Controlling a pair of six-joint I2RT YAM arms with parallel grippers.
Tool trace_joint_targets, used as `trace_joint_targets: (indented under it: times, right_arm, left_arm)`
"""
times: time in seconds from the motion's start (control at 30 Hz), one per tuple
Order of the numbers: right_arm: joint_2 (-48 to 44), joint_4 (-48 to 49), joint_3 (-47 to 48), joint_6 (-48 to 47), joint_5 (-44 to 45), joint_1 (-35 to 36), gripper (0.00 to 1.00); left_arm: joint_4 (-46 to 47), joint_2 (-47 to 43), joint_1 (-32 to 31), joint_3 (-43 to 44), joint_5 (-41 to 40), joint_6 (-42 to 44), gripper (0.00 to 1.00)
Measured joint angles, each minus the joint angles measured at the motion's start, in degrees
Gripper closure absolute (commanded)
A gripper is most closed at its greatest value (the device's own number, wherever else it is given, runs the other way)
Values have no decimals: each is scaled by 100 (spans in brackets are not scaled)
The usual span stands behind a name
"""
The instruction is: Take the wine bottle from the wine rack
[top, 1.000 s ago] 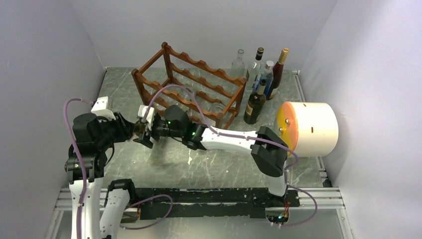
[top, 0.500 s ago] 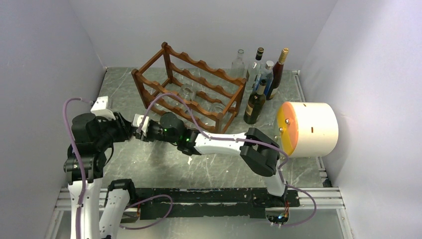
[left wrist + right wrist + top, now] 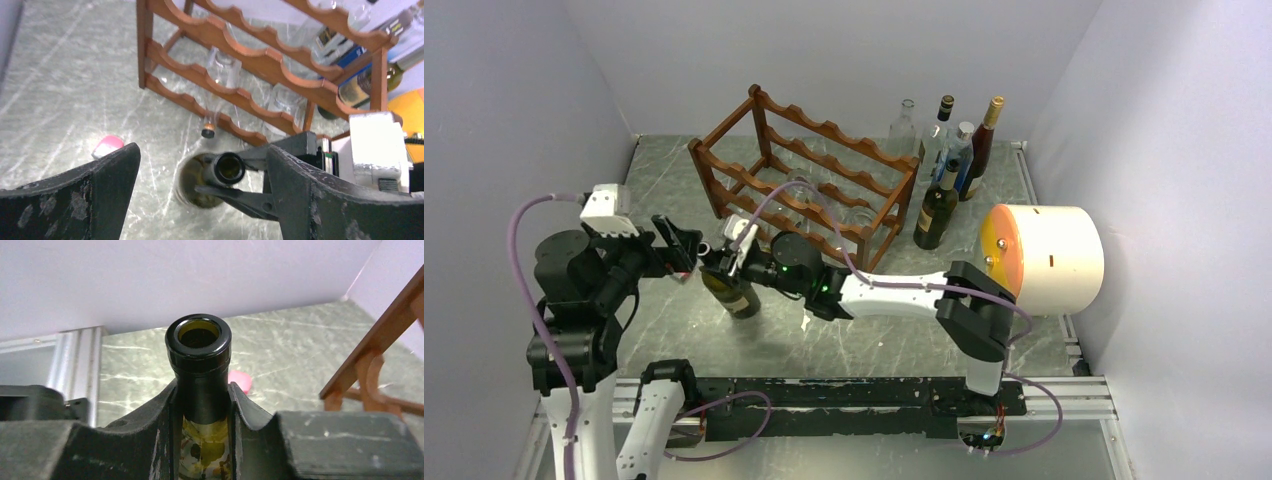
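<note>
The wine bottle (image 3: 736, 294), dark green with an open mouth, is off the wine rack (image 3: 809, 175) and leans in front of the rack's left end, its base down by the table. My right gripper (image 3: 718, 262) is shut on the bottle's neck; in the right wrist view its fingers (image 3: 170, 410) clamp the neck (image 3: 201, 390) from both sides. My left gripper (image 3: 684, 249) is open just left of the bottle's mouth. In the left wrist view the mouth (image 3: 229, 168) sits between its wide-apart fingers (image 3: 75, 200), touching neither.
Two clear glass bottles (image 3: 220, 70) lie in the rack's lower tiers. Several upright bottles (image 3: 949, 150) stand right of the rack. A white drum with an orange face (image 3: 1044, 258) lies at the right. A small pink object (image 3: 107, 146) lies on the table left of the bottle.
My right gripper has shut on the bottle's neck. My left gripper has let go, opened wide and moved up. The bottle now hangs from the right gripper alone.
</note>
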Motion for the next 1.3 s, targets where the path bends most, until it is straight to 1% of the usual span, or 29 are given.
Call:
trace_joint_targets:
  times: [0.13,0.27,0.57,0.7,0.87,1.0,1.17,1.3]
  right_arm:
    - [-455,-251,-380,595,20,24,100]
    - [-1069,-780,-693,981,4,35,100]
    - [-3447,-2317,-1338,1344,304,39,100]
    - [-4148,-3283,-1342,1272,612,39,100]
    - [-4634,-4725,-1325,964,1029,39,100]
    - [-4857,-5827,-1268,713,1626,39,100]
    - [-5130,-6533,-1215,570,2437,39,100]
    - [-5440,-6662,-1217,570,3176,17,100]
  left_arm:
    - [13,-74,-2,319,-358,-2,1]
    - [44,-179,-2,332,-614,-2,1]
    - [168,-175,-7,-155,-713,-31,0]
    - [205,-20,-7,-249,-713,-57,1]
    - [284,98,-7,-334,-708,-129,1]
    - [358,146,-7,-398,-691,-210,2]
    - [413,232,-7,-431,-686,-323,2]
    - [466,267,-7,-501,-678,-378,2]
